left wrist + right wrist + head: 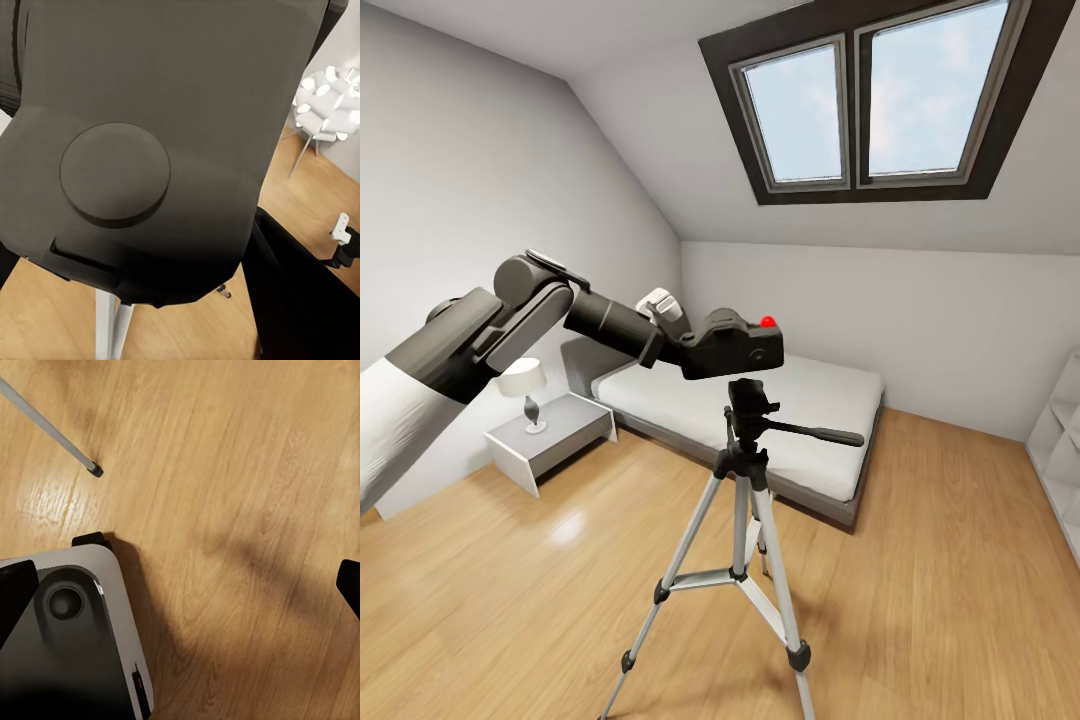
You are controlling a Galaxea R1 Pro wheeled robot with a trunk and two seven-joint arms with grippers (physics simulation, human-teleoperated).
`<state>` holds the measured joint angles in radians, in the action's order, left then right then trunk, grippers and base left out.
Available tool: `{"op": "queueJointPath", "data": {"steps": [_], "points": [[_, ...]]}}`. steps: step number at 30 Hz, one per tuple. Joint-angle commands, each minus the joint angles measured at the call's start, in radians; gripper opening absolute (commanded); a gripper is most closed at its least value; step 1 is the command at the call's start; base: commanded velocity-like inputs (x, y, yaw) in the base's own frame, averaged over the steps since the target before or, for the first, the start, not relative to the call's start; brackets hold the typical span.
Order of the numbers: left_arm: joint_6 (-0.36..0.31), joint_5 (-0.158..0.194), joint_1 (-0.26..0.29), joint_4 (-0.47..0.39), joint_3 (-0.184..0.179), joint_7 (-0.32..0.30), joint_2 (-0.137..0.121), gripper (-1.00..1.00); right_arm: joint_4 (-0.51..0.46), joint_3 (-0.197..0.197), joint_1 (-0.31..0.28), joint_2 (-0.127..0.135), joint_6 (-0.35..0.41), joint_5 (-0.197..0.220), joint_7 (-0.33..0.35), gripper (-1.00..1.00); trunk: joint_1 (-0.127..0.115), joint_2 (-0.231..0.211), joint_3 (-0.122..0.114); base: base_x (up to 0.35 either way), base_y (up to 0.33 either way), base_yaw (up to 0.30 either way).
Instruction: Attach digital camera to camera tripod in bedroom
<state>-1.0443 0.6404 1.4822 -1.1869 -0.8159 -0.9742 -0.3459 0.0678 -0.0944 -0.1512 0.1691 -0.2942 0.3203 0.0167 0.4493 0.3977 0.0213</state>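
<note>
The digital camera (735,348) is held in the left pincer (690,345), clenched on its rear end, and is carried just above the black head of the camera tripod (745,470), near the centre of the head view. A narrow gap appears to remain between camera base and tripod head, though contact cannot be excluded. The tripod stands on the wood floor (940,580), its pan handle pointing toward 3 o'clock, with the bed (810,420) behind it and the nightstand (550,440) with lamp at about 9 o'clock.

In the left wrist view the camera's dark body (150,150) is seen close up, with a silver tripod leg (112,330) below it.

The right pincer's dark fingertips (15,592) are seen spread apart over bare floor, grasping nothing.

The camera is judged rigid, light and fairly fragile; it is best gripped across the boxy body, away from lens and red button. The tripod is likely to tip if pushed sideways, so a straight downward placement is advised.
</note>
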Motion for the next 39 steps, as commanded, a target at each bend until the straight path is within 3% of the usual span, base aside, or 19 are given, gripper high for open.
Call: {"op": "queueJointPath", "data": {"steps": [1, 27, 39], "points": [[-0.003, 0.001, 0.002, 0.0, -0.002, -0.004, -0.001, -1.0, 0.004, -0.008, -0.002, 0.0, -0.006, 0.008, 0.002, 1.0, 0.001, 0.002, 0.002, 0.0, 0.0, 0.0], [-0.003, 0.001, 0.0, -0.005, 0.0, -0.004, -0.009, -1.0, 0.004, -0.008, -0.002, 0.0, -0.006, 0.008, 0.001, 1.0, 0.001, 0.002, 0.002, 0.031, -0.07, 0.0], [-0.003, 0.001, 0.0, -0.049, 0.0, -0.004, -0.009, -1.0, 0.004, -0.008, -0.002, 0.0, -0.006, 0.008, 0.0, 1.0, 0.001, 0.002, 0.002, 0.002, -0.002, 0.0]]}}
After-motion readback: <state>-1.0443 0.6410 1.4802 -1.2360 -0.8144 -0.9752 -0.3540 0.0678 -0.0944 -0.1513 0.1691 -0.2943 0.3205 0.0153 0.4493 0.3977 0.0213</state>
